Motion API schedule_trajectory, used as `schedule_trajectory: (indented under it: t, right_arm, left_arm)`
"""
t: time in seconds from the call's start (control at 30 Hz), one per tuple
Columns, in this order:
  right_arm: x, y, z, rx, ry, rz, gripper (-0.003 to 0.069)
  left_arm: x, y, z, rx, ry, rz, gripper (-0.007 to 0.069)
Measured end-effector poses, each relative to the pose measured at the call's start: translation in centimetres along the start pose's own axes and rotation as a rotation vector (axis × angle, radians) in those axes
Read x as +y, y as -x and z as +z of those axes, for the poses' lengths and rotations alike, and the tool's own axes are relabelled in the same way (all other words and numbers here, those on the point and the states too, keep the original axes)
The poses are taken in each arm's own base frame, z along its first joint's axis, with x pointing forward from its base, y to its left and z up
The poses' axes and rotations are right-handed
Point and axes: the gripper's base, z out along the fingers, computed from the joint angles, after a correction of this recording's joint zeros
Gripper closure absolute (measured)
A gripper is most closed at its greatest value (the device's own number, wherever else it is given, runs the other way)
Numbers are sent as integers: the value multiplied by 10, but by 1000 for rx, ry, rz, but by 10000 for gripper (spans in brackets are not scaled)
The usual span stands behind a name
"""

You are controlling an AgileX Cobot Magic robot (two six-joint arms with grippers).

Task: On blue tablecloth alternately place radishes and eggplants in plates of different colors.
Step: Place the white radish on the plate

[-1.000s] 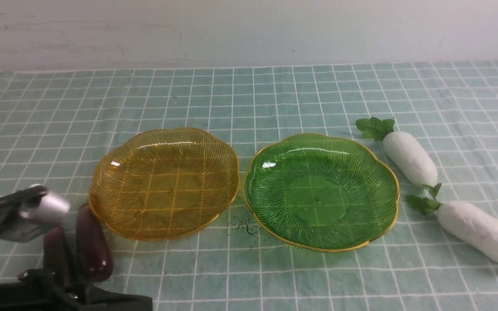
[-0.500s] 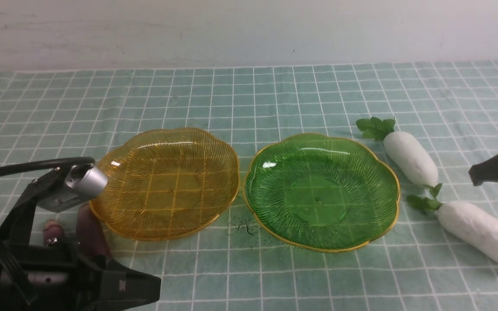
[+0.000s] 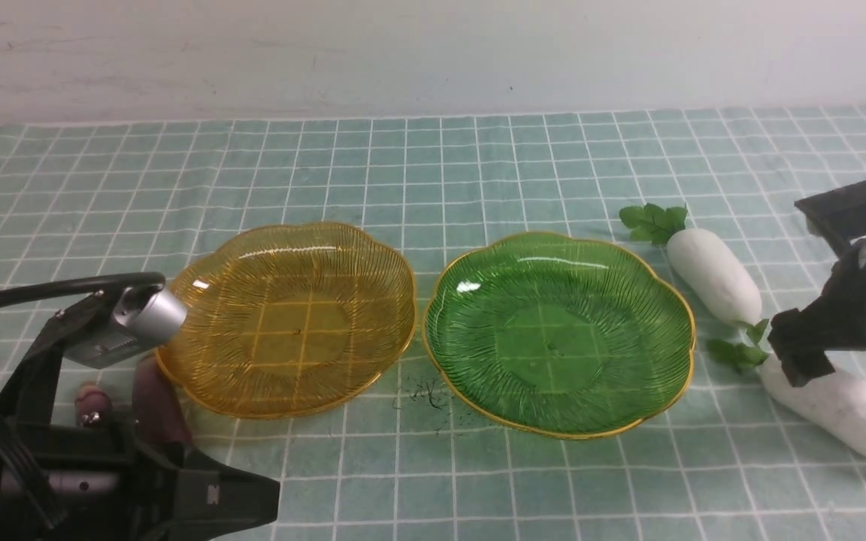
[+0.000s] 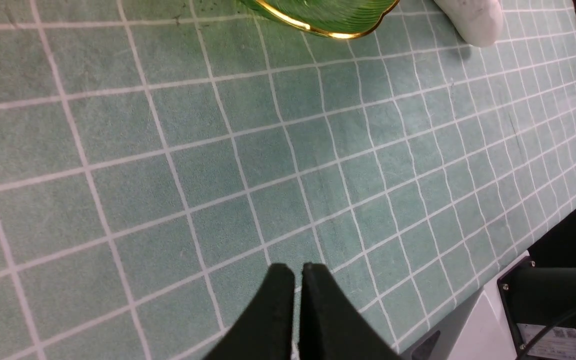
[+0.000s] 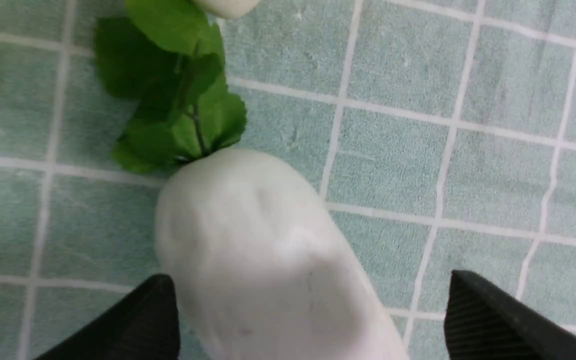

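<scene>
The blue tablecloth [image 3: 433,165] carries an empty amber plate [image 3: 286,319] and an empty green plate [image 3: 557,334] side by side. Two white radishes lie right of the green plate, one farther [image 3: 711,274] and one nearer [image 3: 846,409]. My right gripper [image 3: 797,361] is open and straddles the nearer radish [image 5: 258,250] near its leafy end, with its fingers [image 5: 143,320] apart from it. Two purple eggplants [image 3: 156,402] lie left of the amber plate, mostly hidden behind my left arm. My left gripper [image 3: 267,500] is shut on nothing, high over bare cloth [image 4: 295,272].
Small dark specks [image 3: 425,394] lie on the cloth between the plates. The table's front edge and robot base [image 4: 543,300] show in the left wrist view. A pale wall stands behind the table.
My right arm came in from the right and dropped over the nearer radish while its jaws spread open. My left arm shifted forward a second ago and has since held still.
</scene>
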Motion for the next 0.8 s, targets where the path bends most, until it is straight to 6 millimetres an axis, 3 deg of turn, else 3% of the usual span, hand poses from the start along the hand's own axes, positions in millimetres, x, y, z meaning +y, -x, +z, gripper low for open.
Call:
schedule_trajectory:
  t: [0.2,0.33,0.37,0.4,0.47,0.67,0.7,0.8]
  right_arm:
    - [6,-2,30,94,21,-10,-27]
    - [8,-6,34,157,42,-61,94]
    - [7,-5,30,165,42,-68,161]
    - [6,-3,27,168,41,-67,197]
    - [2,5,14,160,34,-60,193]
    - [-10,40,-55,30,80,77,191]
    - [-6,50,-70,-30,168,132,191]
    - [9,60,-82,-90,330,177,191]
  left_arm:
    - [0,0,0,0,0,0,622]
    - [0,0,0,0,0,0,622]
    - [0,0,0,0,0,0,622]
    - [0,0,0,0,0,0,622]
    - [0,0,0,0,0,0,622]
    - [0,0,0,0,0,1,622]
    - [0,0,0,0,0,1,622]
    - [0,0,0,-1,1,1,622]
